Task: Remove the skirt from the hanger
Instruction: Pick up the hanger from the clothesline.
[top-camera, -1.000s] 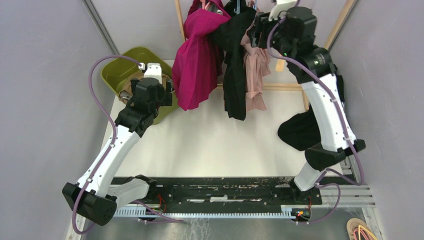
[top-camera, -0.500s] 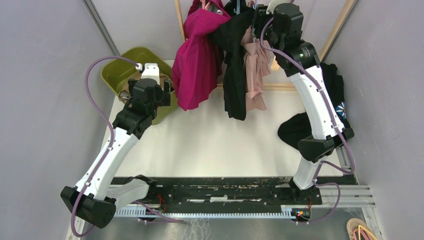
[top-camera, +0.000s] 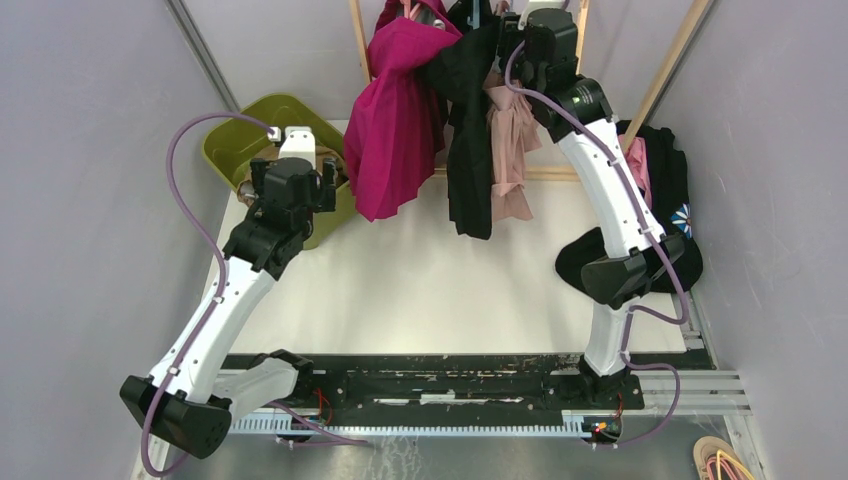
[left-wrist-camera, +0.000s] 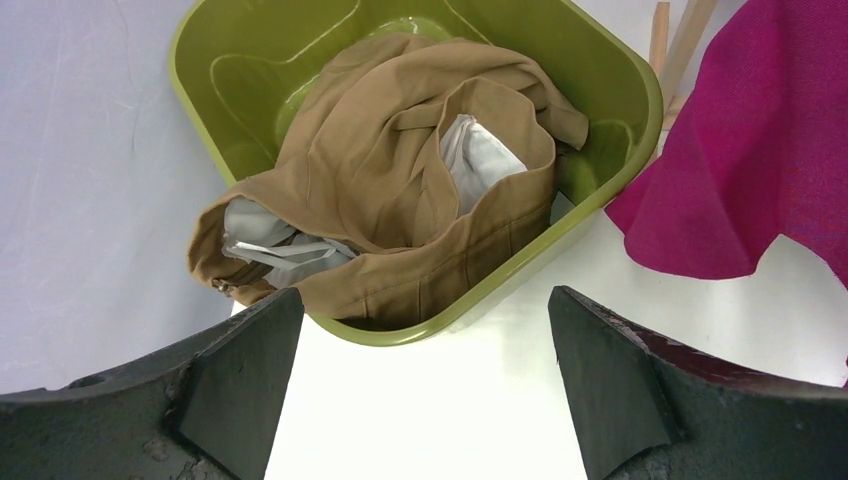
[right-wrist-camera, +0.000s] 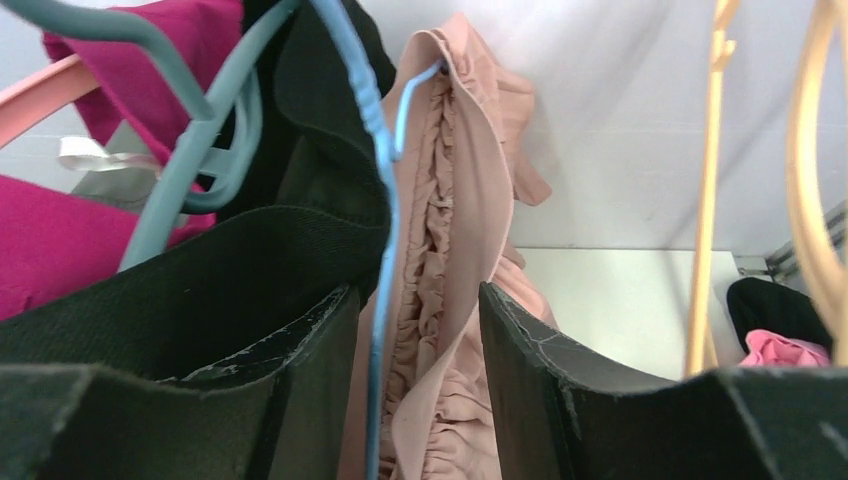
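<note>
Wide-open left hand (left-wrist-camera: 425, 300); raised, half-open right hand (right-wrist-camera: 417, 295).

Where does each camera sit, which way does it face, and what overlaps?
Top external: above and behind the bases, looking down on the white table; both arms show.
Left wrist: on the left arm, looking down into the olive-green plastic tub; own dark fingers at bottom.
Right wrist: on the right arm, facing the pale pink ruffled skirt on its blue hanger; own fingers flank it.
Shared: tub and magenta garment, top external and left wrist.
</note>
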